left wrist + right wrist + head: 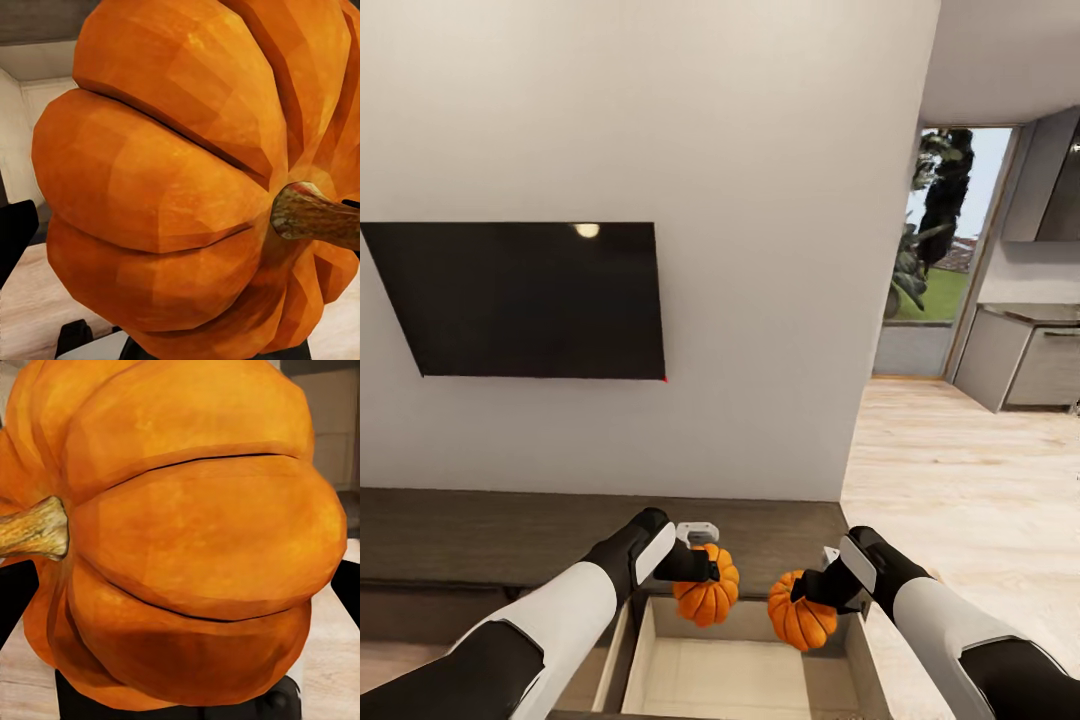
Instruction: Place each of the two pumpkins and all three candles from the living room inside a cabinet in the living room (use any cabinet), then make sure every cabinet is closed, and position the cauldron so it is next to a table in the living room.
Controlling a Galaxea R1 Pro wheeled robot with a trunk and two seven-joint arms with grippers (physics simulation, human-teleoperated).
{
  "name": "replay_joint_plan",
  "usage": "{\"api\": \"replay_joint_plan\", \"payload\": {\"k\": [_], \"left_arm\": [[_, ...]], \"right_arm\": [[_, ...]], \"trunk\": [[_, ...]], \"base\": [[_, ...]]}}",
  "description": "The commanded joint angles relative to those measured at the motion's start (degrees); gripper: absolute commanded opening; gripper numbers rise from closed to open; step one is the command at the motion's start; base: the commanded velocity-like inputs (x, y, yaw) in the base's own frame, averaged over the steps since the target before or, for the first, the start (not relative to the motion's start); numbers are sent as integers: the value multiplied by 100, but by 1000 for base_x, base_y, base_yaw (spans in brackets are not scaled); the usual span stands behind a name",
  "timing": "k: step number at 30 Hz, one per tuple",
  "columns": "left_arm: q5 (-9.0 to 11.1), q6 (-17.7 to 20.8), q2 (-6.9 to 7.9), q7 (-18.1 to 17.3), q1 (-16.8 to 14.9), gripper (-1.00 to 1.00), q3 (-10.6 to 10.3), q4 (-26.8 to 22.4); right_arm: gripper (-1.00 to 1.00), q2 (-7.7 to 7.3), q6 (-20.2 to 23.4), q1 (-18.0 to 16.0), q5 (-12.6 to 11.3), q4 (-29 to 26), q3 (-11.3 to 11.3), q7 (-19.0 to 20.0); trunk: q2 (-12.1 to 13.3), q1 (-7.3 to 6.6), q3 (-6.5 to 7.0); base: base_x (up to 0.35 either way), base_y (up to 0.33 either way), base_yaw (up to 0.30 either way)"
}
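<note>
Both arms reach forward over the open cabinet drawer (745, 670). Left tool (702, 572) grips the left pumpkin (709, 596). Right tool (812, 590) grips the right pumpkin (800, 615).

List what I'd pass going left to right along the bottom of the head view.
Left arm → left gripper → left pumpkin → right pumpkin → right gripper → right arm, both pumpkins held over the open drawer.

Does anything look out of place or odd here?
Nothing looks damaged or spilled. The cabinet has one drawer pulled open, and each gripper holds a pumpkin above it: left gripper one pumpkin, right gripper the other pumpkin.
</note>
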Motion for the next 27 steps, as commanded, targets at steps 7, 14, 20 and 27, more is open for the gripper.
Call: {"api": "replay_joint_plan", "payload": {"k": [7, 14, 20, 27], "left_arm": [[13, 26, 0, 3, -7, -100, -21, -3], [19, 34, 0, 2, -7, -100, -21, -3], [22, 45, 0, -3, -6, -100, -21, -3], [22, 60, 0, -69, -7, -100, -21, 9]], "right_arm": [[-100, -6, 23, -2, -23, -8, 35, 4], [-100, 1, 11, -3, -8, -8, 60, 4], [-100, 3, -33, -3, -7, -3, 65, 4], [-100, 10, -114, -3, -3, 31, 245, 4]], "trunk": [[-7, 1, -15], [-207, 111, -127], [-448, 242, -276], [-729, 396, -454]], "base": [[0, 0, -32], [0, 0, 72], [0, 0, 166], [0, 0, 152]]}}
